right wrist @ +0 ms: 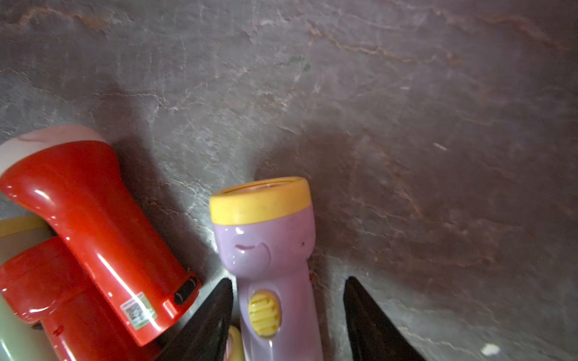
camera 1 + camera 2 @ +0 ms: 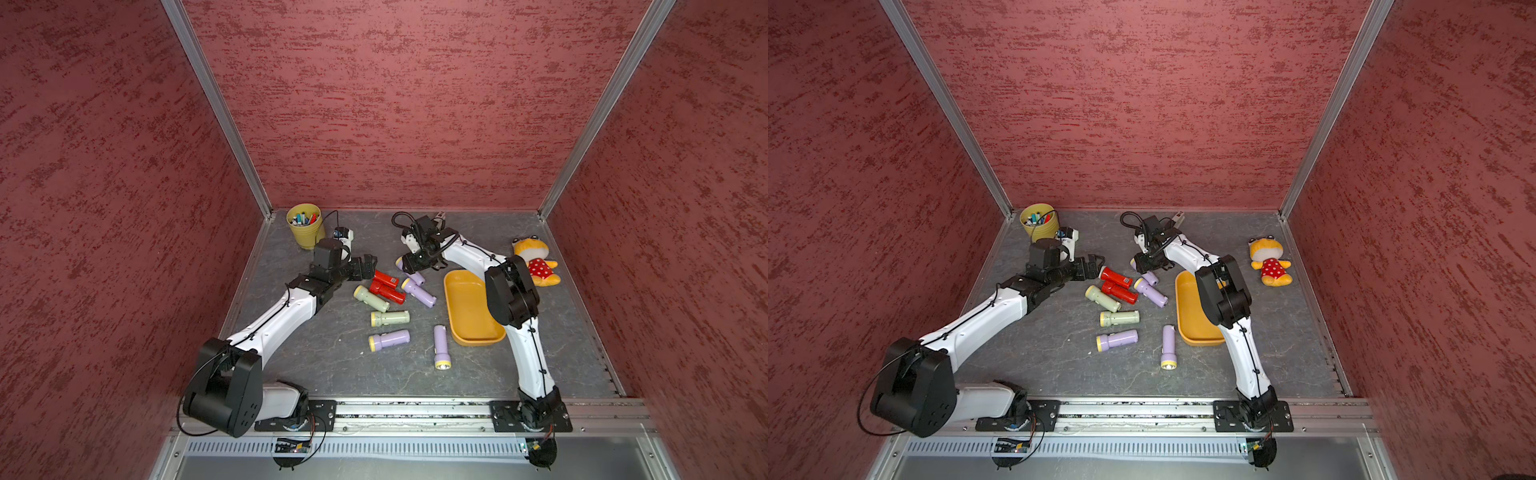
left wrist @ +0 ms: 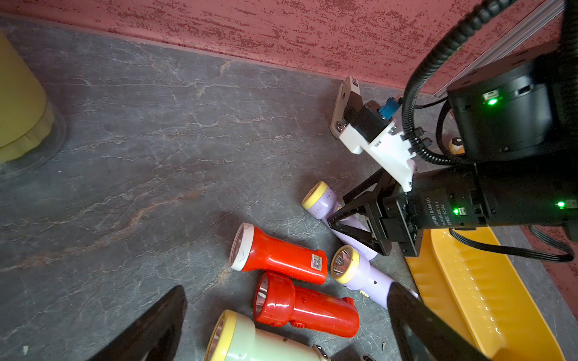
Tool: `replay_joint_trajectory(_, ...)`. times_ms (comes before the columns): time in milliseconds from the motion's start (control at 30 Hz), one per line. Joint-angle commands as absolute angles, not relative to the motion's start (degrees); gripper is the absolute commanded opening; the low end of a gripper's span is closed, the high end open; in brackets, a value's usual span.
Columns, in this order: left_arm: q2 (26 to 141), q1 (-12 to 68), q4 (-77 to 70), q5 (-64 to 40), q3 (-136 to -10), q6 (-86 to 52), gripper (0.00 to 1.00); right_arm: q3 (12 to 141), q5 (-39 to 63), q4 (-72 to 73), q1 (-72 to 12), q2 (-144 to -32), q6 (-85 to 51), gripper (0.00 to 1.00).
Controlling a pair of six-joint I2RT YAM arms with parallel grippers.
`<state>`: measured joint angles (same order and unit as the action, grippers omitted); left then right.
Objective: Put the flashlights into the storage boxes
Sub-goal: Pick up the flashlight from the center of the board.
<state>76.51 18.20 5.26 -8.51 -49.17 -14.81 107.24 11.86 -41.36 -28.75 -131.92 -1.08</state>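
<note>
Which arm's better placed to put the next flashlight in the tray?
Right: the right gripper straddles a lilac flashlight and the tray lies beside that arm. The left gripper hangs open by the red flashlights, farther from it.

Count recorded: four lilac flashlights (image 2: 389,340), two pale green flashlights (image 2: 390,318), two red flashlights (image 2: 387,291); eight total. One orange tray (image 2: 465,309), one yellow cup (image 2: 305,239), one plush toy (image 2: 538,266).

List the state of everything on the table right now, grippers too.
Tray, empty where visible.
Flashlights, all eight lying on the table, none in the tray.
Left gripper, open, near the red flashlights.
Right gripper, open, astride a lilac flashlight.
Yellow cup, upright, holding pens.
Plush toy, lying face up.
</note>
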Motion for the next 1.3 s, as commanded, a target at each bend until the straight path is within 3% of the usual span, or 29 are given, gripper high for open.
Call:
replay_joint_trajectory(0,76.90,17.71,4.66,-8.36,-48.82,-15.38,0.99,109.16,12.25,-42.54,-29.00,-133.36,-0.67,0.54)
replay_joint_trajectory(467,77.22,17.55,4.40,-8.44,-48.87,-14.34,0.99,106.53,10.08,-37.09,-28.92,-129.29,-2.87,0.28)
replay_joint_trajectory(767,76.48,17.71,4.50,-8.98,-49.33,-13.28,0.99,94.49,8.46,-28.40,-27.92,-114.98,-1.86,0.26)
replay_joint_trajectory(967,76.88,17.84,3.90,-9.90,-49.26,-13.02,0.99,83.09,8.42,-30.63,-22.75,-102.00,11.73,0.27)
replay_joint_trajectory(1267,77.32,18.36,2.03,-11.16,-48.67,-13.38,0.99,66.32,7.47,-39.20,-18.48,-86.06,53.79,0.29)
